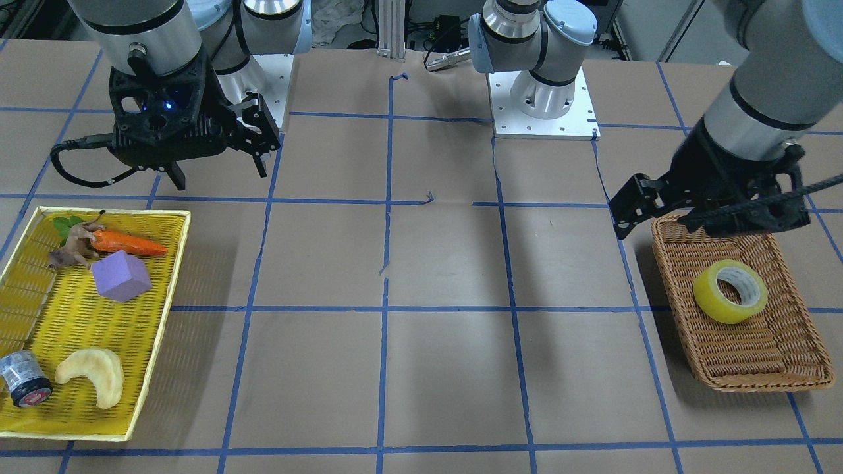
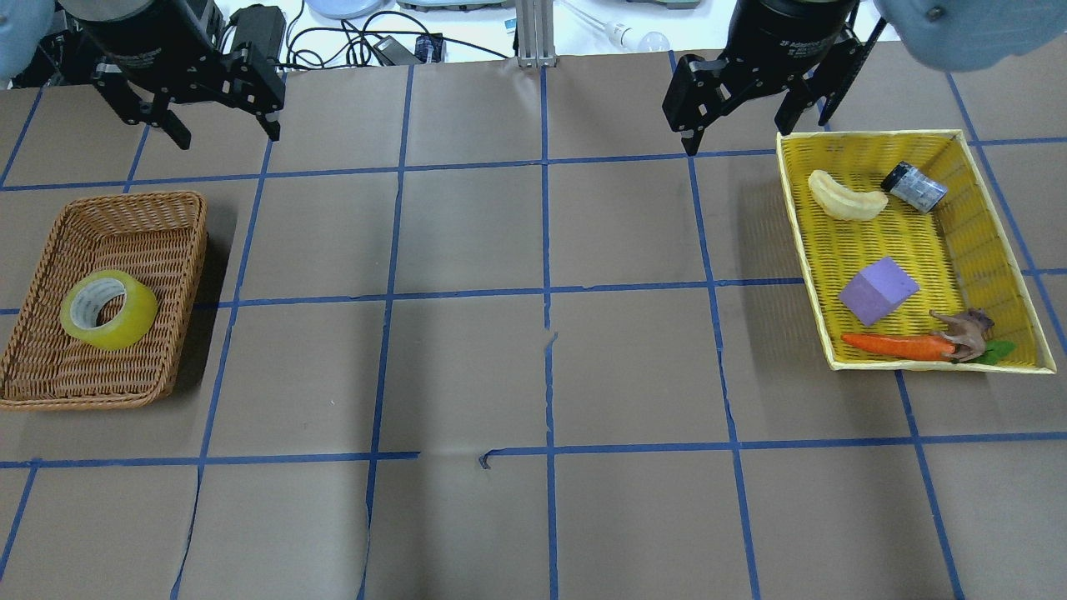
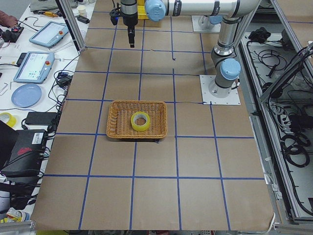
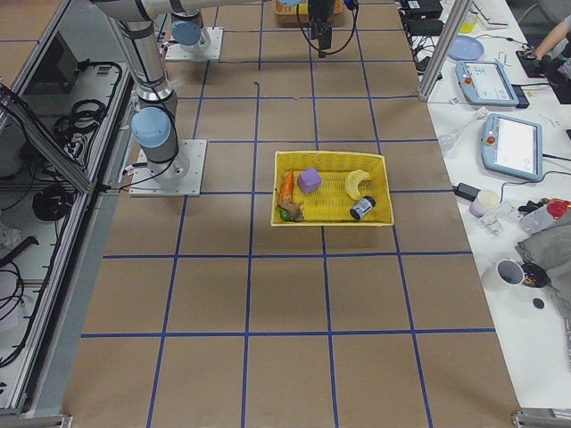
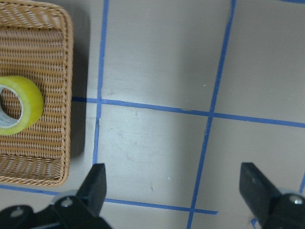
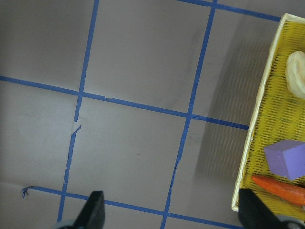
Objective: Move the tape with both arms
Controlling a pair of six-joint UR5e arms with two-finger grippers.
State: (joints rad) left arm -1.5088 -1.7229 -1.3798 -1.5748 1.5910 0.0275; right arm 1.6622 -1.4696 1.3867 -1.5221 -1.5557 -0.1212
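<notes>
The tape (image 2: 108,309), a yellow translucent roll with a grey-white core, lies in the wicker basket (image 2: 100,392) on the robot's left; it also shows in the front view (image 1: 730,291), the left side view (image 3: 141,121) and the left wrist view (image 5: 16,105). My left gripper (image 2: 225,133) hangs open and empty above the table, beyond the basket's far edge and a little toward the centre; its fingers (image 5: 97,186) frame bare table beside the basket (image 5: 47,47). My right gripper (image 2: 738,133) is open and empty, high beside the yellow tray's near left corner.
A yellow tray (image 2: 804,250) on the robot's right holds a purple block (image 2: 879,290), a carrot (image 2: 896,346), a pale curved piece (image 2: 846,200), a brown figure (image 2: 963,332) and a small dark cylinder (image 2: 914,186). Brown paper with blue tape lines covers the table between basket and tray.
</notes>
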